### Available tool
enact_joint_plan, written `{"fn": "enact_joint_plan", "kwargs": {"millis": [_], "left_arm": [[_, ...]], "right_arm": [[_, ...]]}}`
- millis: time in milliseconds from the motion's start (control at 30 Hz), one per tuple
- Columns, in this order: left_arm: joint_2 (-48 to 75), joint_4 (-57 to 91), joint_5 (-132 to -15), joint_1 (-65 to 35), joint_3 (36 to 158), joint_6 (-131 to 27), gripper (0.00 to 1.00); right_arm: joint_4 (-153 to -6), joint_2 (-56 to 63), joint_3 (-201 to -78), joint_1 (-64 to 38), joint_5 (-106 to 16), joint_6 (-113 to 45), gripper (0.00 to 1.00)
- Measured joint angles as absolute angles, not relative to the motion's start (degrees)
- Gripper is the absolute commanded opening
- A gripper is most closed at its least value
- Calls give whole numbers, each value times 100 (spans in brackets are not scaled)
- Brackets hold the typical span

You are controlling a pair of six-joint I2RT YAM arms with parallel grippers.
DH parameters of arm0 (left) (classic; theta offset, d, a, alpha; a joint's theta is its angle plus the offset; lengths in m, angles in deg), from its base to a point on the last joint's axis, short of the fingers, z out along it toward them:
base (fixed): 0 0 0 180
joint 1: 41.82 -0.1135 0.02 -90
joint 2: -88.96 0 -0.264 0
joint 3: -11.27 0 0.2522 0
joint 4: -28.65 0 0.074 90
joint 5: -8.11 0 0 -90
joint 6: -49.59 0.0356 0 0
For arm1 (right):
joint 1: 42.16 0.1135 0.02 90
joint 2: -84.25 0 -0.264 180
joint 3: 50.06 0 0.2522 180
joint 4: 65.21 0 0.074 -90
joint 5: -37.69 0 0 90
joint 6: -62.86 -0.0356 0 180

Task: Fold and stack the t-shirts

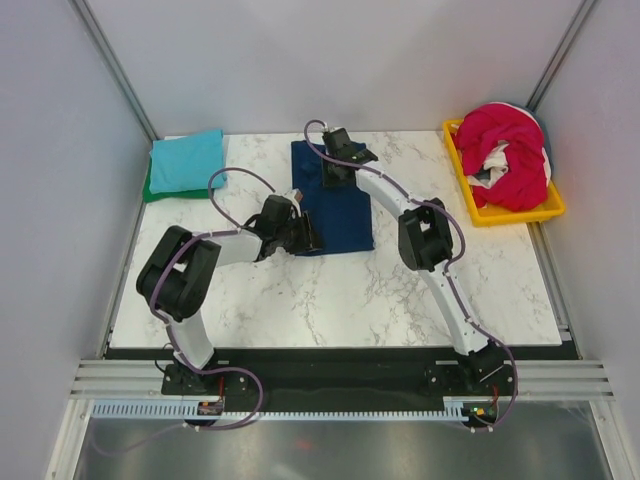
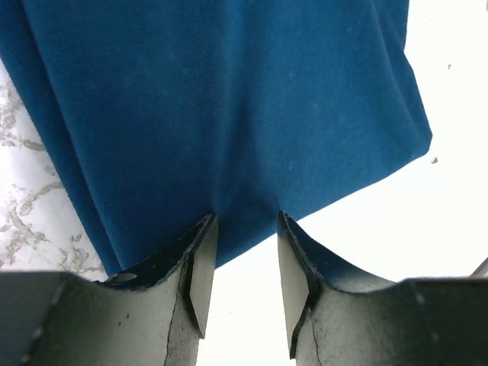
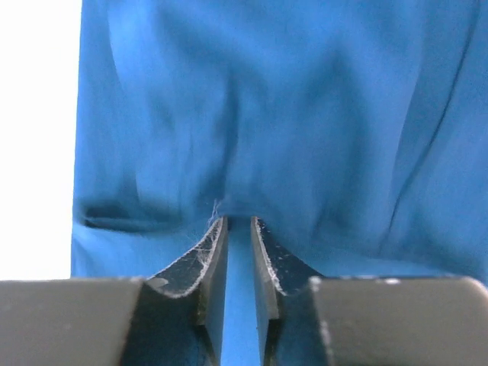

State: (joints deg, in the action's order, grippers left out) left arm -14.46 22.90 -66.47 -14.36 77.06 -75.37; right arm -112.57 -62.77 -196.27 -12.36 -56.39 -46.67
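Note:
A navy blue t-shirt (image 1: 345,215) lies folded into a long rectangle at the middle of the marble table. My left gripper (image 1: 305,238) is at its near left corner. In the left wrist view the left gripper (image 2: 245,217) is open, its tips at the edge of the cloth (image 2: 229,99). My right gripper (image 1: 333,178) is on the shirt's far end. In the right wrist view the right gripper (image 3: 239,219) is opening at the puckered cloth (image 3: 290,99). A folded teal t-shirt (image 1: 187,158) lies on a green one (image 1: 150,190) at the far left.
A yellow plastic tray (image 1: 520,212) at the far right holds a crumpled magenta-red t-shirt (image 1: 515,150) and a white one (image 1: 497,160). Grey walls stand on three sides. The table's near edge runs along a black rail by the arm bases.

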Motion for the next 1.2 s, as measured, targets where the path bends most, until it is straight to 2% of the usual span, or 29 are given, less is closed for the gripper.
{"fn": "enact_joint_plan", "kwargs": {"millis": [100, 167, 200, 267, 300, 433, 533, 567, 733, 933, 1033, 1200], "left_arm": [[-1435, 2408, -6636, -1436, 7645, -7537, 46], [-1422, 2419, -6636, -1429, 7638, -7535, 49], [-1404, 2408, -6644, -1412, 7636, -7531, 57], [-1306, 2334, -6688, -1349, 7634, -7507, 66], [-1203, 2218, -6734, -1303, 7618, -7498, 73], [-617, 1475, -6929, -1204, 7557, -7465, 83], [-49, 983, -7147, -1198, 7570, -7463, 86], [143, 857, -7241, -1213, 7577, -7463, 85], [945, 505, -7674, -1464, 7474, -7472, 82], [1149, 557, -7890, -2013, 6696, -7483, 79], [1149, 614, -7871, -1989, 6285, -7513, 78], [972, 972, -7722, -1982, 6106, -7605, 75]], "right_arm": [[-11087, -6793, -20621, -1328, -5798, -4538, 37], [-10770, -6774, -20671, -1435, -5853, -4503, 41], [-10634, -6693, -20593, -1478, -5877, -4485, 48], [-10302, -6271, -20092, -1572, -5897, -4446, 59], [-10084, -5928, -19655, -1618, -5912, -4431, 68], [-9758, -4382, -18138, -1701, -6001, -4407, 81], [-9496, -3060, -16962, -1677, -5993, -4560, 81], [-9384, -2610, -16499, -1673, -5940, -4636, 78], [-9078, -968, -14121, -1629, -5556, -5281, 75], [-9019, -684, -11673, -1625, -5016, -5926, 74], [-9021, -682, -11214, -1625, -4832, -6059, 73], [-8608, -684, -11109, -1625, -4662, -6184, 72]]}}
